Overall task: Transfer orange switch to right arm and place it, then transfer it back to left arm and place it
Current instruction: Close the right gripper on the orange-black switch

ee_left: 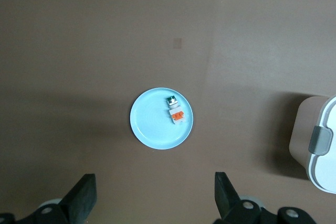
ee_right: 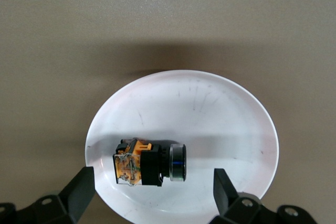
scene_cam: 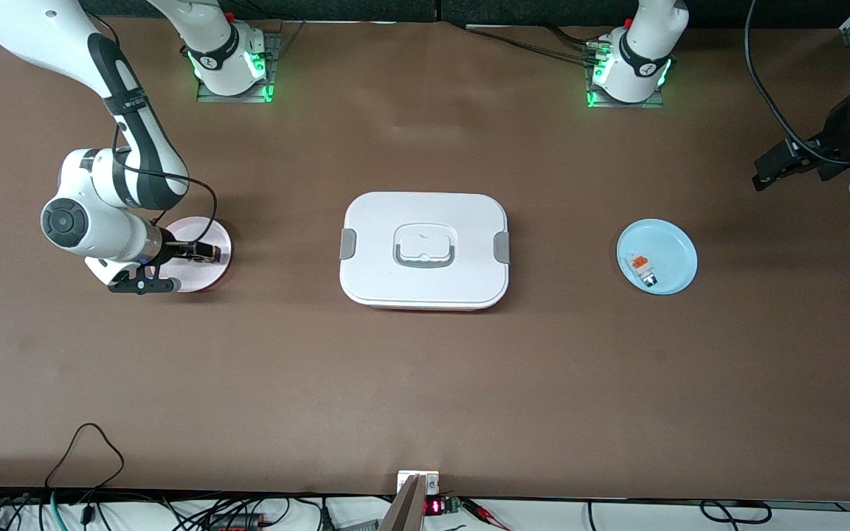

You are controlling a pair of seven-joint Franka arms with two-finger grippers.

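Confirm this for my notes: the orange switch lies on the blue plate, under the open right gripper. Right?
Not quite. The orange switch lies on the pink plate, not the blue one, under the open right gripper; the right wrist view shows it.

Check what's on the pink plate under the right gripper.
The orange switch lies on its side on the pink plate, between the open fingers of the right gripper. Nothing else shows on the plate's visible part; the gripper hides its edge.

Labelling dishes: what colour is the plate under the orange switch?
Pale pink plate, orange switch lying on it; front view shows the pink best.
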